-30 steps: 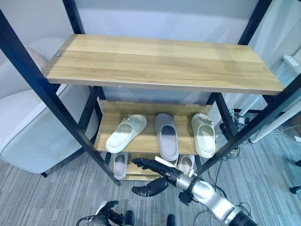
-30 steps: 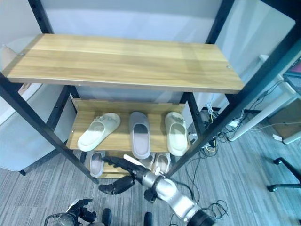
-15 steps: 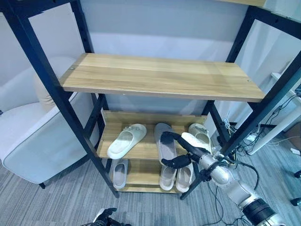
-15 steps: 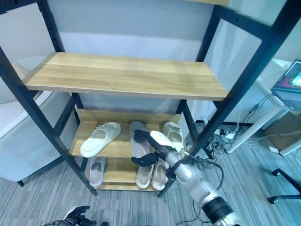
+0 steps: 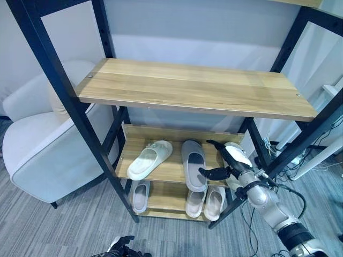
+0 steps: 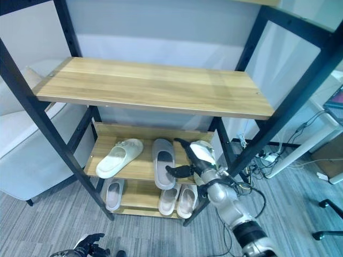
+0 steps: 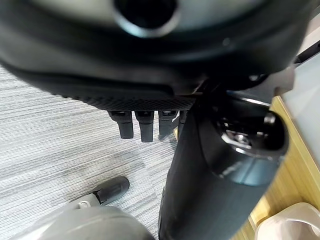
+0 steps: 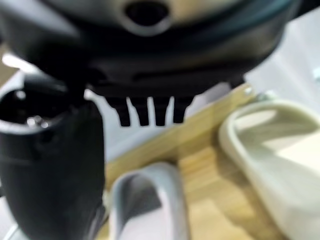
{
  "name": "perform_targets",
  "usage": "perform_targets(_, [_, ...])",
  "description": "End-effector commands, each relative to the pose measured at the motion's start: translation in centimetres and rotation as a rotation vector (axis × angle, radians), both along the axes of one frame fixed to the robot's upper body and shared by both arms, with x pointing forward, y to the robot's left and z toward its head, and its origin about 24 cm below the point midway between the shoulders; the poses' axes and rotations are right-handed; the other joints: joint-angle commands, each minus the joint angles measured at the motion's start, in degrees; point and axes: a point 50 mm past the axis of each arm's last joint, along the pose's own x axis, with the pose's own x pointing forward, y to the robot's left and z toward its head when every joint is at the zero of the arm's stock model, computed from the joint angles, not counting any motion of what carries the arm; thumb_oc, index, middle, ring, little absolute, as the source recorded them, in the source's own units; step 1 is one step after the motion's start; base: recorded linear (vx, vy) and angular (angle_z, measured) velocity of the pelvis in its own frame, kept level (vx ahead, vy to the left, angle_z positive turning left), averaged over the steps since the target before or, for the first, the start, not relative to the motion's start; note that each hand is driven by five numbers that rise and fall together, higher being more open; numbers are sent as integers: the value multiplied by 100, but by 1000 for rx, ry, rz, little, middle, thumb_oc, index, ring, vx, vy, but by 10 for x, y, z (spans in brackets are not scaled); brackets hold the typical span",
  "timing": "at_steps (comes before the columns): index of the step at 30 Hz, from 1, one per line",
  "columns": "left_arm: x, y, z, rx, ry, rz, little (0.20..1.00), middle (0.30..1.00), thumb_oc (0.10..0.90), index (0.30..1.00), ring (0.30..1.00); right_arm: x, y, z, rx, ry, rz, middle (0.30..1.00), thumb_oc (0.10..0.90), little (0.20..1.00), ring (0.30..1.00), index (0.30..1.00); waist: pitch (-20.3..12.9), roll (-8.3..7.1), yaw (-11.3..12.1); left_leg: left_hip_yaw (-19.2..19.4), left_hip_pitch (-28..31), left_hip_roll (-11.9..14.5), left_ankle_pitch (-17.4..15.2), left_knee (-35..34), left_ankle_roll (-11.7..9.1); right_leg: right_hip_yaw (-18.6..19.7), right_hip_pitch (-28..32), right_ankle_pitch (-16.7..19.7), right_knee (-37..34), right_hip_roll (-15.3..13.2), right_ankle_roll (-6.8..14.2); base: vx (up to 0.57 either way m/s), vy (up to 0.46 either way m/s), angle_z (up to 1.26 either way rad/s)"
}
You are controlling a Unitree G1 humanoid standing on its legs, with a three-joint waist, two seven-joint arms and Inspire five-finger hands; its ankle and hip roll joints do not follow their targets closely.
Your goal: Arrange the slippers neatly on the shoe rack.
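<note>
The shoe rack's middle shelf carries a cream slipper lying askew at the left, a grey slipper in the middle and another cream slipper at the right. My right hand is open at the shelf's front right, its fingers stretched over the right cream slipper and its thumb pointing at the grey one. The right wrist view shows the grey slipper and the cream slipper just past the fingers. On the bottom shelf lie a grey slipper and a light pair. My left hand hangs open, low over the carpet.
A black metal frame post stands at each front corner of the rack. A bare wooden upper shelf overhangs the middle one. A white armchair stands to the left. White table legs and cables lie on the carpet at the right.
The camera has tilted up. My right hand has gone from low in front of the bottom shelf up and rightward to the right cream slipper on the middle shelf.
</note>
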Motion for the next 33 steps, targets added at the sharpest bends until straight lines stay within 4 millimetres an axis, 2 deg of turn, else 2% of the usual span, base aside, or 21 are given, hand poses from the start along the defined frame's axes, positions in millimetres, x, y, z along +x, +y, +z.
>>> perform_targets(1, [-17, -1, -6, 20, 90, -75, 900, 900, 800, 900, 900, 37, -1, 82, 142, -317, -19, 900, 800, 900, 900, 900, 163, -10, 210, -166, 7, -62, -888, 257, 140, -37, 251, -521, 77, -550, 538, 1, 37, 7])
perform_targets(2, [-16, 2, -5, 23, 85, -54, 900, 900, 800, 900, 900, 39, -4, 87, 92, -319, -12, 900, 800, 900, 900, 900, 160, -4, 211, -183, -59, -90, -877, 247, 144, -50, 193, -498, 76, -574, 551, -11, 34, 9])
perform_targets(5, [-16, 6, -4, 29, 85, -39, 900, 900, 800, 900, 900, 44, -6, 89, 90, -313, -17, 900, 800, 900, 900, 900, 173, -1, 210, -191, -159, -110, -865, 261, 147, -65, 117, -469, 74, -593, 561, -15, 21, 7])
perform_targets(12, [-8, 13, -1, 41, 56, -12, 900, 900, 800, 900, 900, 53, -6, 94, 221, -296, -33, 900, 800, 900, 900, 900, 234, 10, 219, -234, -510, -167, -765, 250, 145, -90, -180, -395, 70, -633, 567, -29, 26, 4])
perform_targets(19, [9, 17, 5, 44, -5, 33, 900, 900, 800, 900, 900, 61, -12, 102, 98, -298, -47, 900, 800, 900, 900, 900, 312, -29, 180, -319, -914, -222, -593, 153, 125, -140, -553, -295, 83, -655, 555, -30, 11, 6])
perform_targets(21, [17, 16, 7, 37, -34, 32, 900, 900, 800, 900, 900, 63, -16, 107, 8, -301, -44, 900, 800, 900, 900, 900, 385, -26, 177, -362, -1034, -255, -557, 139, 119, -184, -649, -256, 93, -679, 557, -33, 17, 6])
perform_targets(25, [25, 11, 9, 24, -60, 13, 900, 900, 800, 900, 900, 66, -15, 113, -63, -320, -38, 900, 800, 900, 900, 900, 486, -19, 199, -400, -1124, -277, -540, 149, 120, -202, -720, -228, 111, -688, 558, -22, 14, 14])
perform_targets(28, [31, 8, 10, 18, -72, -7, 900, 900, 800, 900, 900, 70, -11, 120, -179, -343, -26, 900, 800, 900, 900, 900, 587, -48, 239, -424, -1151, -277, -540, 167, 119, -236, -714, -224, 112, -685, 566, -6, 1, 2])
perform_targets(33, [34, 6, 11, 17, -80, -22, 900, 900, 800, 900, 900, 72, -7, 118, -203, -355, -47, 900, 800, 900, 900, 900, 653, -77, 273, -458, -1132, -271, -563, 191, 124, -257, -700, -236, 119, -684, 570, 0, 0, 0])
